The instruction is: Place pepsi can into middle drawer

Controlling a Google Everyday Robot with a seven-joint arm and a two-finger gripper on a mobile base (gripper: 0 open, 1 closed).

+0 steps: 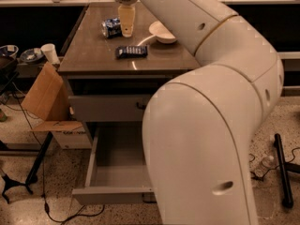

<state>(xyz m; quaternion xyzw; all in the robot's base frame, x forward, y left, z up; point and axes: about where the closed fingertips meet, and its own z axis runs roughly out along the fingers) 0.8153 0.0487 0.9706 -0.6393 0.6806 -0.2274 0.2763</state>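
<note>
At the top centre of the frame the gripper [126, 31] hangs low over the cabinet top [93, 60]. It is hemmed in by the pepsi can [110, 27] just to its left, the white bowl [162, 32] near on its right and the dark snack packet [131, 52] just below. The bare wood lies mostly toward the lower left. In the lower left the middle drawer [117, 172] is pulled out and open from above, though the robot's white arm [211, 125] blocks its right part and a cardboard box [47, 97] leans beside the cabinet's left side.
</note>
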